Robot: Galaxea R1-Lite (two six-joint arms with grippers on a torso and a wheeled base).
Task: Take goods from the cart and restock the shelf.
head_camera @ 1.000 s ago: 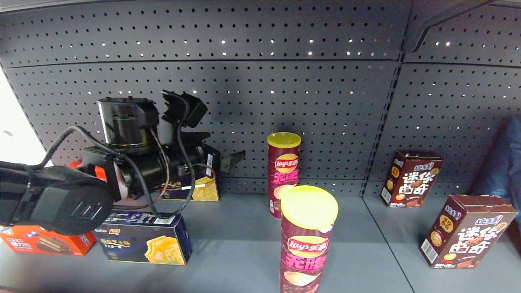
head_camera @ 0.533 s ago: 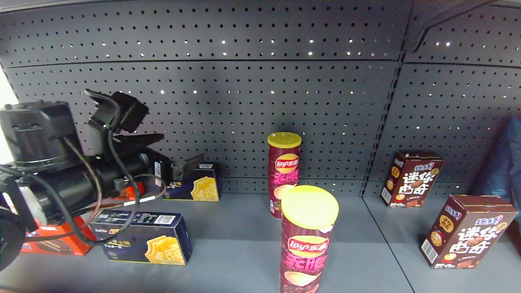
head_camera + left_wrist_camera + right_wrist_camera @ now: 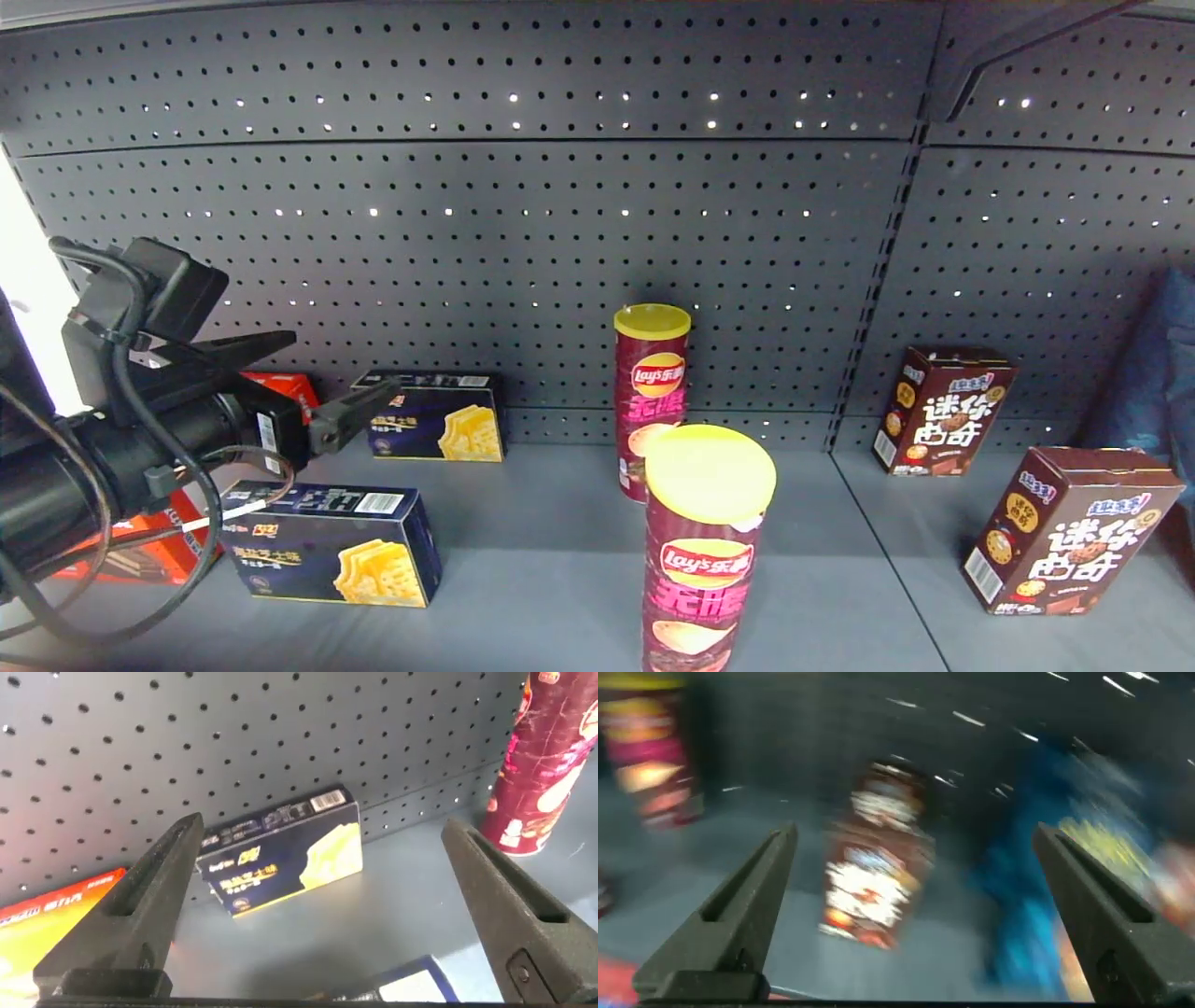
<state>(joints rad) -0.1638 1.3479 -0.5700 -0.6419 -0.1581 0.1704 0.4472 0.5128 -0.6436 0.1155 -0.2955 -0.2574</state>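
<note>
Left tool (image 3: 345,360) hangs over the left end of the shelf (image 3: 560,523), spread wide with nothing between its fingers. Through its wrist camera I'm looking straight at the rear navy cracker box (image 3: 280,854), which stands on its long edge by the pegboard back, apart from both fingers. Right tool (image 3: 915,835) is splayed and empty too, facing a blurred brown biscuit box (image 3: 878,859). Stock on the shelf: a front navy cracker box (image 3: 336,551) near the edge, and at mid-shelf a rear chip can (image 3: 652,392) upright behind a front chip can (image 3: 705,551). I reckon the cartons are light, stiff card that dents under a hard pinch, so I'd clamp across the narrow sides. The cans look smooth and tippy, so I'd take them mid-body, below the lid.
</note>
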